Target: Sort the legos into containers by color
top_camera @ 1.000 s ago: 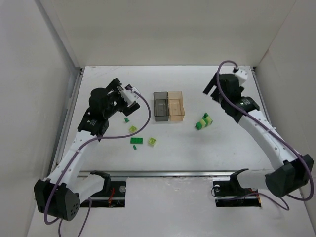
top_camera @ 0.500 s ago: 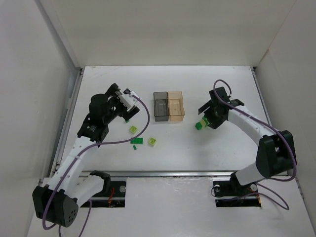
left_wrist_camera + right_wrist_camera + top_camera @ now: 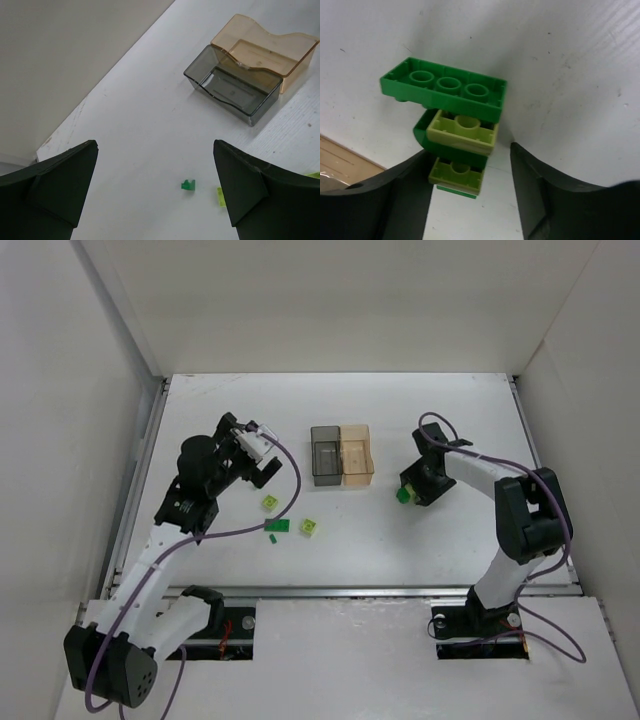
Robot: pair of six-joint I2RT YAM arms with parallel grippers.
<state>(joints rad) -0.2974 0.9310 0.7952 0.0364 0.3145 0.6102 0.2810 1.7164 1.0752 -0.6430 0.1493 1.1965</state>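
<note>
Left gripper (image 3: 258,465) hung over the left half of the tabletop (image 3: 450,420). Its fingers (image 3: 60,185) stood wide apart and held nothing. In its wrist view, 1 small dark green lego (image 3: 188,184) lay on the tabletop between the fingers, with the edge of a lime lego (image 3: 220,196) just beside it.

From above, 4 loose pieces lay near that gripper on its near side:
- 2 lime bricks (image 3: 269,502), apart from each other
- 1 dark green plate (image 3: 277,525) between them
- 1 tiny green bit (image 3: 272,538) just beside the plate

Grey bin (image 3: 314,455) and orange bin (image 3: 371,455) sat joined side by side at mid-tabletop, the grey one on the left.

Right gripper (image 3: 408,490) was low at the tabletop, right of the bins, at a stack of legos (image 3: 460,135). The stack was a dark green plate with 3 studs showing, joined to alternating lime and dark green bricks. The right fingers (image 3: 555,200) stood apart on either side of the stack's lower bricks. Bare tabletop showed between the stack and 1 finger, so the stack was not clamped. Whether the other finger touched it, I could not tell.
</note>
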